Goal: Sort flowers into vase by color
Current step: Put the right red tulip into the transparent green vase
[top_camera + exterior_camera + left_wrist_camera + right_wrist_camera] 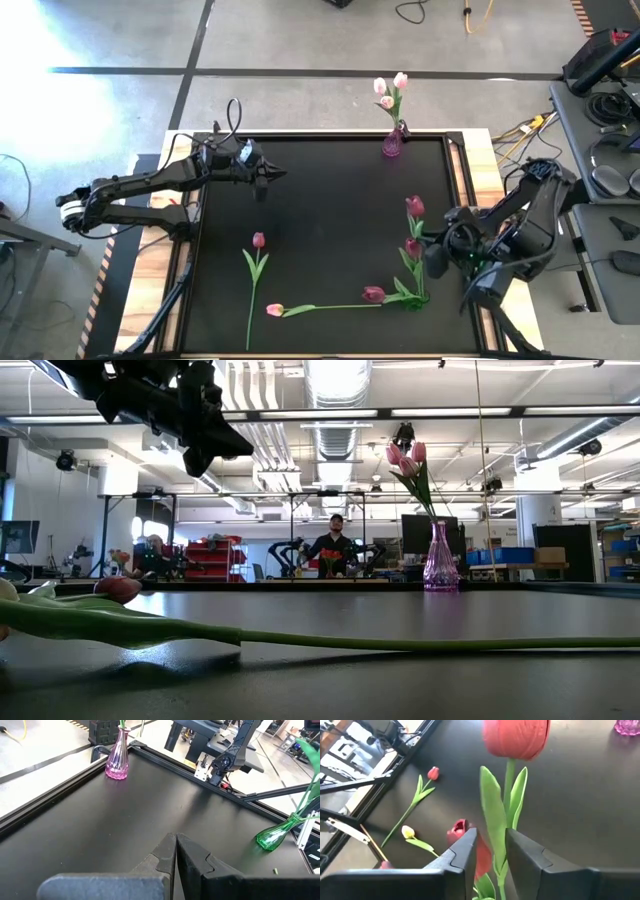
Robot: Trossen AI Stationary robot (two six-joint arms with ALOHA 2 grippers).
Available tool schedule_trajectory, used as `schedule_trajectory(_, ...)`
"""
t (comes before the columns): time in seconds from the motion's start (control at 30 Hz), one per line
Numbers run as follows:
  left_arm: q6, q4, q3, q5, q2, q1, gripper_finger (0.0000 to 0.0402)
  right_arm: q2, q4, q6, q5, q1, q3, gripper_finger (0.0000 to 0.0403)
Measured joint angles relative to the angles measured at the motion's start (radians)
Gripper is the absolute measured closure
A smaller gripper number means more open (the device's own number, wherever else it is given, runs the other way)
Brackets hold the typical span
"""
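Note:
My right gripper (437,250) (490,837) hangs over the table's right side, part open around a maroon tulip (414,207). A second maroon tulip (412,247) shows just beside it, and a third (373,294) nearer the front. A pale tulip (274,310) and a pink-red one (258,240) lie flat on the black mat. The pink vase (392,145) at the far edge holds pale pink tulips (390,88). A green vase (272,837) with green stems stands near the right edge. My left gripper (265,178) (176,837) waits shut above the far left. My right gripper has the maroon tulip's stem and leaves (506,845) between its two fingers, some way below the head. The fingers lie across the stem, slanting down from the table's right. The head (516,737) is off the mat, beyond the fingertips. The stem runs on below the fingers.
The mat's raised black frame (452,160) runs round the work area. The mat's middle (330,210) is bare. A tulip stem (400,643) lies across the front in the low view. People and other robot arms show in the room behind.

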Motion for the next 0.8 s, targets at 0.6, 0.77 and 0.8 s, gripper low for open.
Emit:
schedule_trajectory(0.6,0.016,-0.001,0.000,-0.001,0.000,0.000,0.0402,0.003,0.000,-0.171,-0.063,-0.148,0.120,0.0225)
schedule_trajectory(0.77,0.016,-0.001,0.000,-0.001,0.000,0.000,0.0402,0.007,0.000,-0.222,-0.177,-0.172,0.154,0.0231)
schedule_trajectory(0.8,0.016,-0.001,0.000,-0.001,0.000,0.000,0.0402,0.007,0.001,-0.232,-0.195,-0.171,0.167,0.0230)
